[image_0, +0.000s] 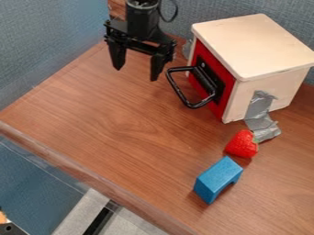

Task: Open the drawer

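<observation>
Can see only the lower end of the robot arm [144, 20], cut off by the top edge; can barely make out a dark object [8, 228] in the bottom left corner, cropped by the edge; cannot see into the drawer [228, 82], closed in the upper right of the view, nor tell its contents; can trace its pale wooden box [255, 43] around it, with silver tape [258, 108] running down one side onto the wooden table [122, 119]; shows a red front, a black plate [204, 64] and a black looped handle [177, 90] jutting outward; can see the gripper [136, 74] hanging near the handle, apart from it, with fingers spread; can also spot a strawberry [242, 144] near the tape and a blue block [217, 179] just beside the strawberry.
</observation>
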You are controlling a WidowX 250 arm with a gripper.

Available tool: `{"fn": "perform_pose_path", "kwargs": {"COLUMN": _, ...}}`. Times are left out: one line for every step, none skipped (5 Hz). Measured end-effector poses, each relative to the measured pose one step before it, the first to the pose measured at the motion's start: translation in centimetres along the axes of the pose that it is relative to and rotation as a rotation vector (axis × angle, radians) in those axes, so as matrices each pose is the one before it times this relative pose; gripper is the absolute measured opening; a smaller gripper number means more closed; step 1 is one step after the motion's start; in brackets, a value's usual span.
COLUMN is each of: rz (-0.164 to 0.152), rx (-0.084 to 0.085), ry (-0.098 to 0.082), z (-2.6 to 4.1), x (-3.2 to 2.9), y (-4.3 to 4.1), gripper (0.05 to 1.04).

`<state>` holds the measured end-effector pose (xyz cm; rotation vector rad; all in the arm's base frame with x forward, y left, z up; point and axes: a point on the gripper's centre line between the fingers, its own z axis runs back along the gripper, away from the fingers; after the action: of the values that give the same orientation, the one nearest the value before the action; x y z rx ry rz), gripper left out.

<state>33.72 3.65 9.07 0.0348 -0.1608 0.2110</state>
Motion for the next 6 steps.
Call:
{"fn": "perform_pose_path", "kwargs": {"rz": 0.1353, "rx": -0.0083, "ry": -0.0175, "z": -0.060, "x": 0.379, "y": -0.466, "gripper": 1.000}}
{"fn": "perform_pose_path", "kwargs": {"rz": 0.1179, "rx": -0.0090, "ry": -0.0102, "z": -0.675, "x": 0.249, "y": -0.532, "gripper": 1.000}}
{"fn": "perform_pose_path", "kwargs": {"rz": 0.1196, "rx": 0.0121, "ry": 0.0008, "z": -0.694, "x": -0.257, "y": -0.697, "gripper": 1.000}}
{"fn": "perform_pose_path", "kwargs": {"rz": 0.0804, "rx": 0.0079, "ry": 0.0090, "z": -0.705, "x": -0.196, "y": -1.183, "gripper": 1.000}}
{"fn": "perform_pose_path", "kwargs": {"rz": 0.0495, "rx": -0.0090, "ry": 0.0233, "z": -0.674, "x": -0.481, "y": -0.624, "gripper": 1.000}}
{"fn": "perform_pose_path", "kwargs": {"rz": 0.0407, "rx": -0.0284, "ry": -0.0029, "z": 0.237, "x": 0.418, "y": -0.959, "gripper": 1.000}}
